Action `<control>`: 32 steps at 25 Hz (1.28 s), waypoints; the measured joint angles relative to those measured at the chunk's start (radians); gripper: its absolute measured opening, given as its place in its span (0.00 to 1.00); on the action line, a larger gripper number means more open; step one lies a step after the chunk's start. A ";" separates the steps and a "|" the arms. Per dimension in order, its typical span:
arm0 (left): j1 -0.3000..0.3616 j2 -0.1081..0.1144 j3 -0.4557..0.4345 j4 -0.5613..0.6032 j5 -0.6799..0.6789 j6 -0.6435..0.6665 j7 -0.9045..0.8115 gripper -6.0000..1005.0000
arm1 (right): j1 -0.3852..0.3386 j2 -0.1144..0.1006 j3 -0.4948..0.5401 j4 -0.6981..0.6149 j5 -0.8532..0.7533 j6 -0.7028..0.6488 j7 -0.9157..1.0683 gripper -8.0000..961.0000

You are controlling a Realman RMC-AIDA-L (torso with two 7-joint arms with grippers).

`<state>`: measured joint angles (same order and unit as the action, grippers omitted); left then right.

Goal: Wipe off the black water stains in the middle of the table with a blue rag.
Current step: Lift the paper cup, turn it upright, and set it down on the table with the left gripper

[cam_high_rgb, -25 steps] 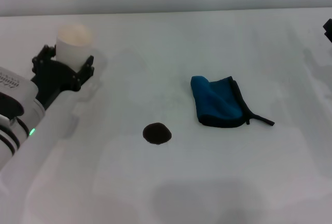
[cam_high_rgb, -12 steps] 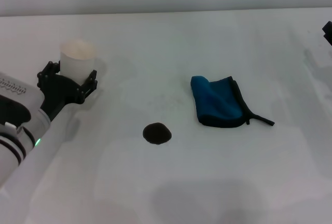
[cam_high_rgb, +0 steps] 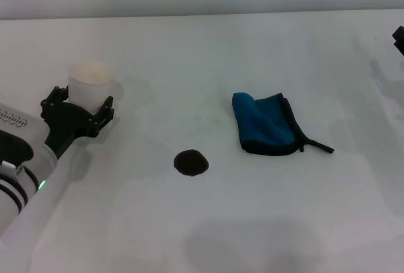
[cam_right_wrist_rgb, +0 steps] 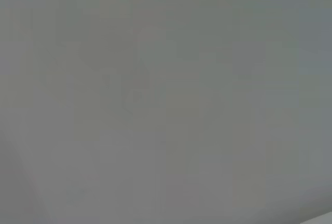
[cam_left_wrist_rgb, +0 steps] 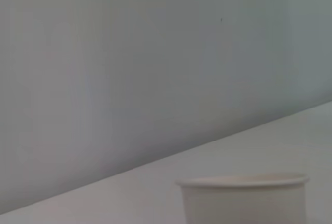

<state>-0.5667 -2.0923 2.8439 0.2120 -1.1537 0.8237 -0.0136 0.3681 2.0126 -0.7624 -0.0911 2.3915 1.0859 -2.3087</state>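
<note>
The black water stain [cam_high_rgb: 190,162], a small roundish dark blotch, lies on the white table [cam_high_rgb: 252,229] near its middle. The blue rag [cam_high_rgb: 265,124], folded with black edging and a thin black strap, lies flat to the right of the stain and a little farther back. My left gripper [cam_high_rgb: 81,102] is at the table's left side, shut on a white cup [cam_high_rgb: 90,78] held upright low over the table. The cup's rim also shows in the left wrist view [cam_left_wrist_rgb: 244,182]. Only a black bit of my right gripper [cam_high_rgb: 399,38] shows at the far right edge, well away from the rag.
The table's far edge meets a plain grey wall. The right wrist view shows only a blank grey surface.
My left gripper has carried the cup toward me and down, closer to the tabletop. The rag, the stain and the right arm have not moved.
</note>
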 joint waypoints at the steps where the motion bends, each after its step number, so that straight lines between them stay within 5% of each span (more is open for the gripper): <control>1: 0.000 0.000 0.000 0.000 0.000 0.000 0.000 0.78 | 0.000 0.000 0.000 0.000 0.000 0.000 0.000 0.82; 32: 0.065 0.003 -0.015 0.056 -0.048 0.023 -0.009 0.88 | -0.013 -0.002 0.000 -0.001 0.000 0.003 0.000 0.82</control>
<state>-0.5016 -2.0898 2.8289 0.2682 -1.2021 0.8463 -0.0229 0.3546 2.0110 -0.7623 -0.0920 2.3915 1.0890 -2.3087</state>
